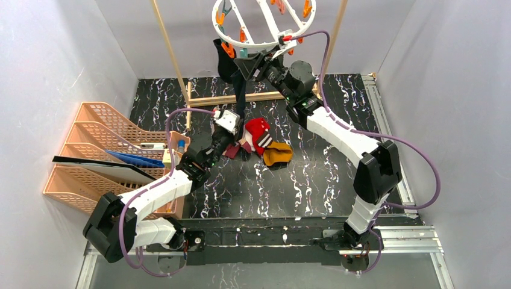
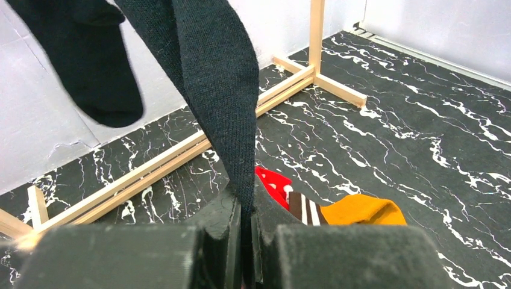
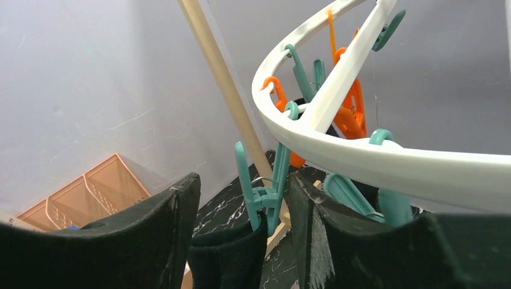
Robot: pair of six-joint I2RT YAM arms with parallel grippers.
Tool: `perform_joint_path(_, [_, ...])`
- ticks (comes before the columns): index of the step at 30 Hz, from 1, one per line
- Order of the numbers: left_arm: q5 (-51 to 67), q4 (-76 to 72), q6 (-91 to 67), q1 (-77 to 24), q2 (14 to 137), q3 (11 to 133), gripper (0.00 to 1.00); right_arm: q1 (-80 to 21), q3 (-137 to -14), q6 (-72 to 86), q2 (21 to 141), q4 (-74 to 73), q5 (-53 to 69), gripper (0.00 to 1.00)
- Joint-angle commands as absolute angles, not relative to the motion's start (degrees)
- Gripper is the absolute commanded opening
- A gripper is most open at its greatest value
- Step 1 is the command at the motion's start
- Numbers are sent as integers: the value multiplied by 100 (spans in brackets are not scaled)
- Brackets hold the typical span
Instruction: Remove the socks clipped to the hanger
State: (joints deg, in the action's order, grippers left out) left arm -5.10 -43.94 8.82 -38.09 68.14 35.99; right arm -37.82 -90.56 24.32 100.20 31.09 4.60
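Black marbled tabletop point(image 1: 337, 174) is carrying a red sock point(image 1: 258, 132) and a mustard sock point(image 1: 278, 153). Left gripper point(image 2: 244, 241) is clamping tight on the long black sock point(image 2: 223, 90) hanging from the hanger point(image 3: 361, 159). Right gripper point(image 3: 242, 180) is standing partly open, its fingers straddling the teal clothespin point(image 3: 265, 195) that is pinching that sock's top.

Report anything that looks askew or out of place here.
The black sock is stretched taut: its top is pinned by a teal clothespin on the hanger, its lower end clamped in the left hand. Loose socks lie heaped on the table.
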Motion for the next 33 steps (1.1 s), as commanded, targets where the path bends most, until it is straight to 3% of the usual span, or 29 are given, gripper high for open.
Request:
perform_joint_path(1, [-480,-4167,999,-3896,6775,3726,0,-3745,-9347,2519,10107,3518,379,62])
perform_joint_path(21, [-571,-3994,1172,-4047,6882,3777,0,-3731,-9563,2391,10215,3524,313,50])
perform_joint_path(33, [-774,-3846,1222,-4104,6979,3857,0,-3711,-9590,2360,10149,3481,316,27])
